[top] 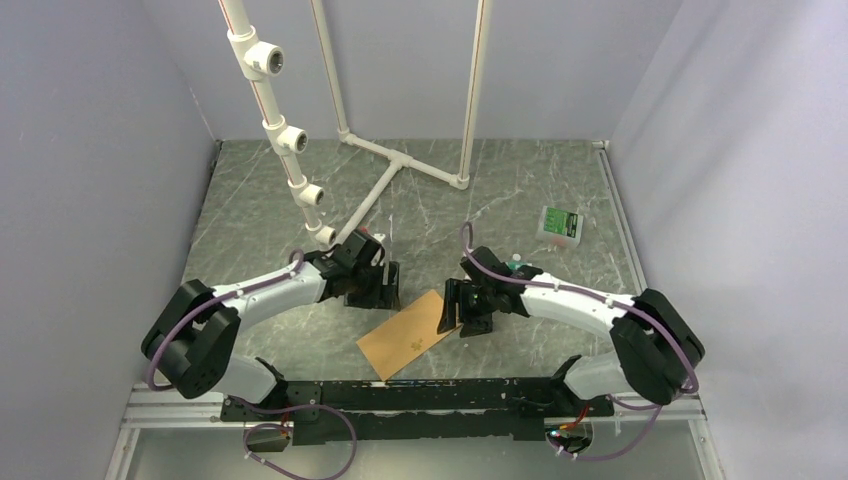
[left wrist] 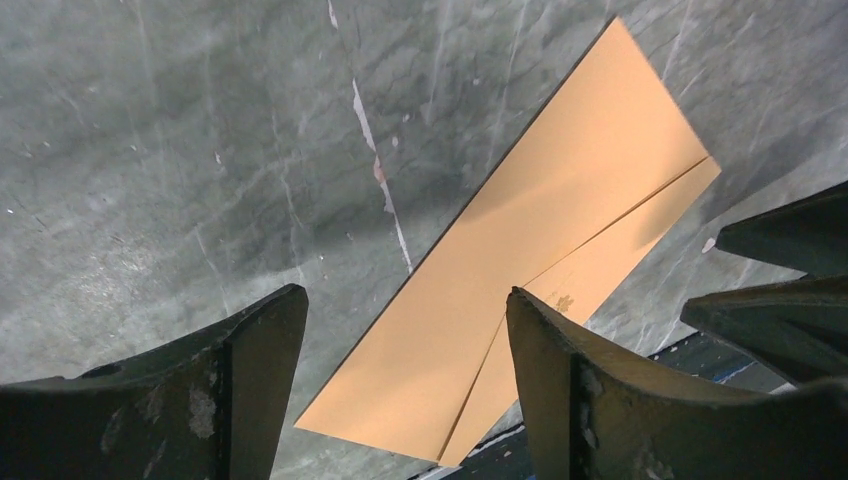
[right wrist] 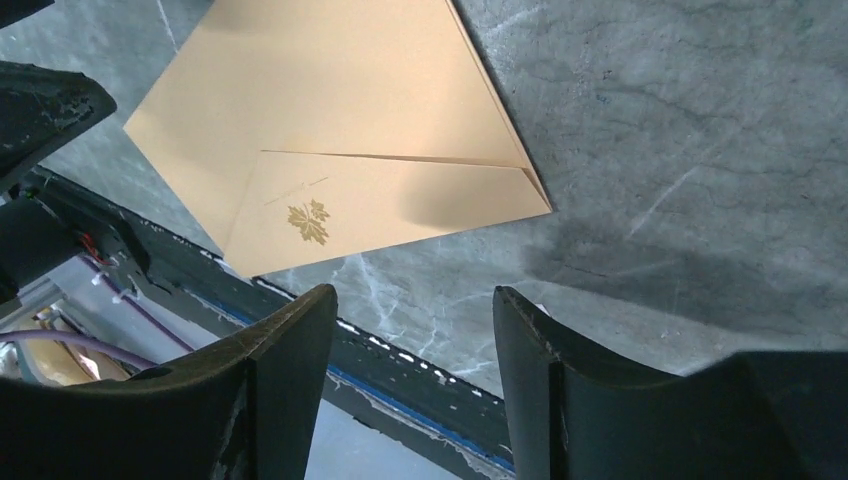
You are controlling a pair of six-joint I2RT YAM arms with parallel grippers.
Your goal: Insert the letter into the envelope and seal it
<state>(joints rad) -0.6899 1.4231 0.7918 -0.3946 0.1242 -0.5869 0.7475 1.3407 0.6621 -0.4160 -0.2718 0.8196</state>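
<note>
The kraft-brown envelope (top: pixel 408 335) lies flat and slanted on the marble tabletop near the front edge, between the two arms. Its pointed flap lies folded down, and a gold leaf mark shows on it in the right wrist view (right wrist: pixel 340 110). It also shows in the left wrist view (left wrist: pixel 540 250). No peach-pink letter shows in any view. My left gripper (top: pixel 375 290) hangs open and empty just behind the envelope's far left side (left wrist: pixel 405 295). My right gripper (top: pixel 458 308) is open and empty at the envelope's right end (right wrist: pixel 412 292).
A white PVC pipe frame (top: pixel 390 170) stands at the back left and centre. A small green and white box (top: pixel 561 225) sits at the back right. A black rail (top: pixel 420 395) runs along the near table edge. Grey walls close in three sides.
</note>
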